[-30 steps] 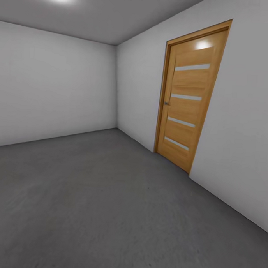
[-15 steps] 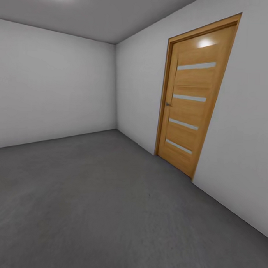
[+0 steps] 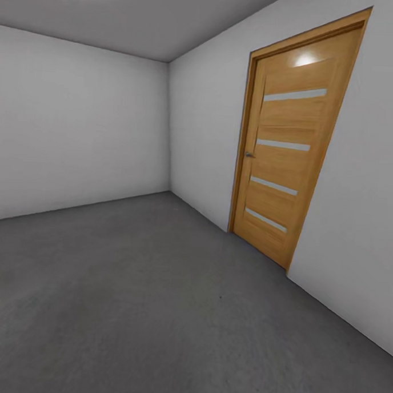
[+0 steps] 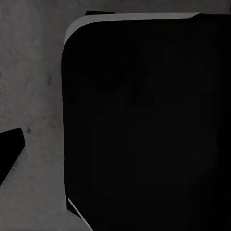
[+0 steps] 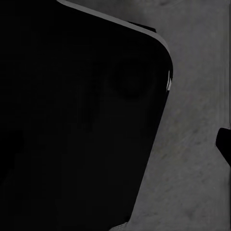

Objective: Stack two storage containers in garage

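Soft overhead light, door (image 3: 287,149) glare

Pale grey walls (image 3: 79,123), dark grey floor (image 3: 129,296), wooden door (image 3: 290,149).

A large black rounded body (image 4: 144,125) blocks most of my left wrist camera, hiding the dark grey floor (image 4: 33,86) behind it; a second black mass (image 5: 77,120) does the same on my right. I cannot tell either gripper's state. Ahead, the picture shows the whole wooden door (image 3: 290,149).
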Available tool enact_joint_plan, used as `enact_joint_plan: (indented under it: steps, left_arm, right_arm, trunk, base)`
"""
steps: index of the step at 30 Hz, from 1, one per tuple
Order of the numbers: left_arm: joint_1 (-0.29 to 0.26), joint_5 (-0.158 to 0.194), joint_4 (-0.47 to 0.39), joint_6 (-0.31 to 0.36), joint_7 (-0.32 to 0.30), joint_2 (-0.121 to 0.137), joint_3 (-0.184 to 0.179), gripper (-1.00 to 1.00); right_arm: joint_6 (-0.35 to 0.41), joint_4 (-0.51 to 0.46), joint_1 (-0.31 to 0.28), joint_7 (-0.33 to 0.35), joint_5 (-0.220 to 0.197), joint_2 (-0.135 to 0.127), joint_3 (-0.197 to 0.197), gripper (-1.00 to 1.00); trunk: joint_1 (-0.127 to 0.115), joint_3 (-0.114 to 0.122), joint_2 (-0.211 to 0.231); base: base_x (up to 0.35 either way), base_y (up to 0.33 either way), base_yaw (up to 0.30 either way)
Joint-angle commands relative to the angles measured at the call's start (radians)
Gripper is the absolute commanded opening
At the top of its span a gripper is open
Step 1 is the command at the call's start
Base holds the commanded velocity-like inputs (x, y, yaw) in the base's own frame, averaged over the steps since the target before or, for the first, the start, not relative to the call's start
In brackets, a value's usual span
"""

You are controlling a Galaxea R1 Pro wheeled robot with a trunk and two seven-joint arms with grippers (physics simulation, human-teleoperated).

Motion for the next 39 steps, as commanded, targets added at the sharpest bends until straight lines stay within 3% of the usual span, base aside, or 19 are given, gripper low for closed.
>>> enact_joint_plan:
  steps: [1,39]
  left_arm:
    - [0.000,0.003,0.000,-0.003,0.001,0.000,0.001,1.00]
    - [0.000,0.002,0.000,-0.002,0.001,0.000,0.001,1.00]
  right_arm:
    - [-0.003,0.000,0.000,-0.001,0.001,0.000,0.007,1.00]
    - [-0.009,0.000,0.000,-0.002,-0.014,0.003,-0.009,1.00]
  trunk:
    - [0.001,-0.001,0.000]
    - [0.001,-0.001,0.000]
  base:
    - [0.324,0.000,0.000]
    - [0.324,0.000,0.000]
